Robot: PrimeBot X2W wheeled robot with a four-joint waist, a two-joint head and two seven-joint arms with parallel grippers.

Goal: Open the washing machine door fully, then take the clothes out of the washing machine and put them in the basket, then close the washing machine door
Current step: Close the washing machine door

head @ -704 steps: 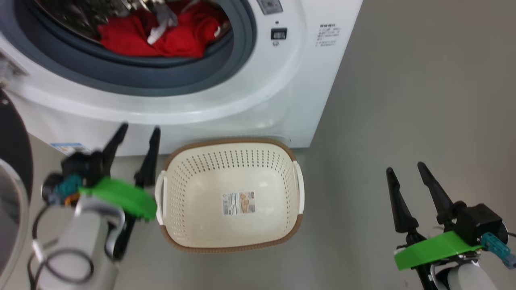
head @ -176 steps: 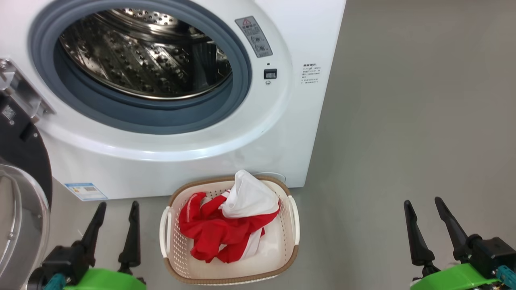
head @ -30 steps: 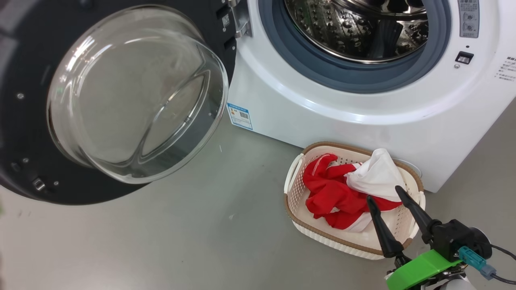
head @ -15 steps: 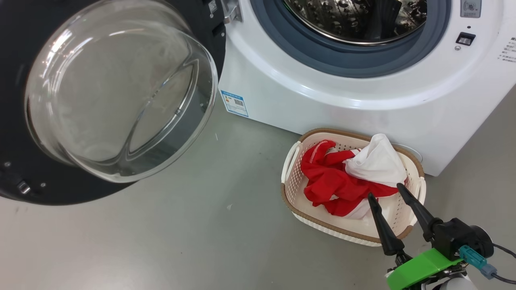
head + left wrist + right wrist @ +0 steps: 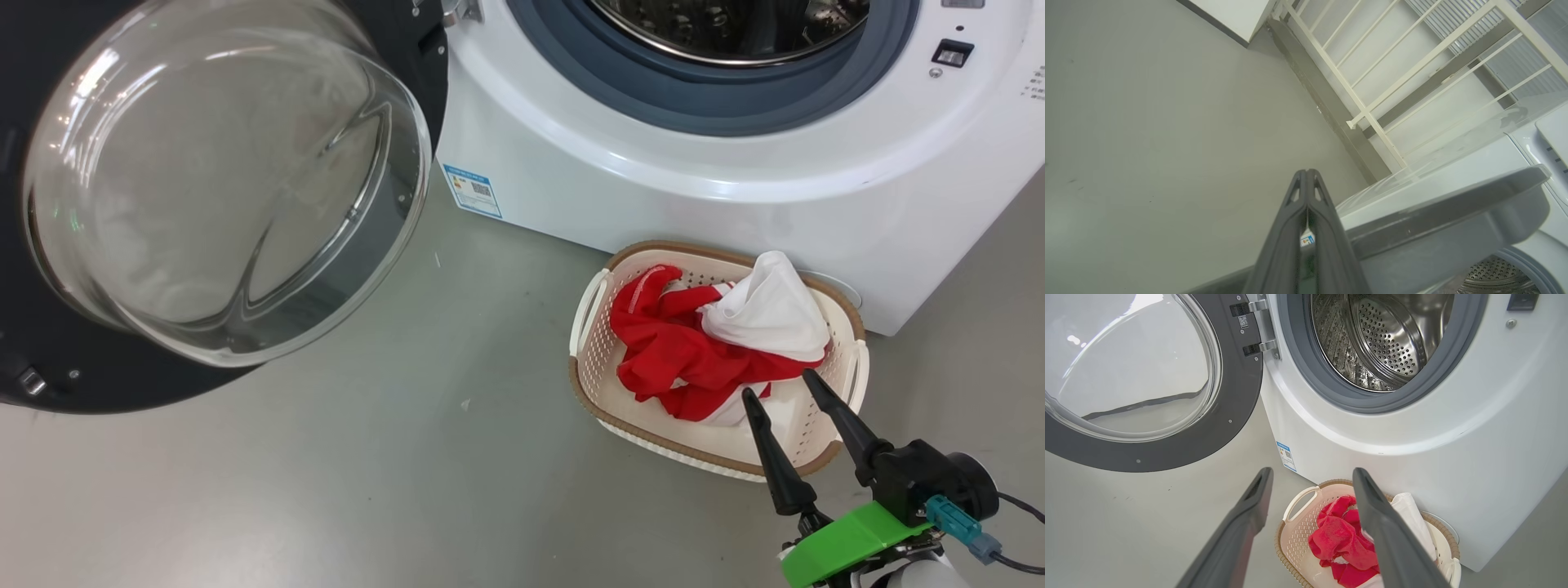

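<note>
Head view: clothes (image 5: 694, 351) fill basket (image 5: 686, 452) at foot of washing machine (image 5: 653, 188) (drum (image 5: 1384, 347) empty); right pincer (image 5: 777, 385) hangs spread by its near rim. Left pincer (image 5: 1306, 175), pressed together, sits beside open door (image 5: 220, 180), presumably to push it shut.

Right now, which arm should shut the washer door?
Probably left. The left gripper, shut, sits beside the washing machine door; the right gripper hangs open by the basket.
</note>
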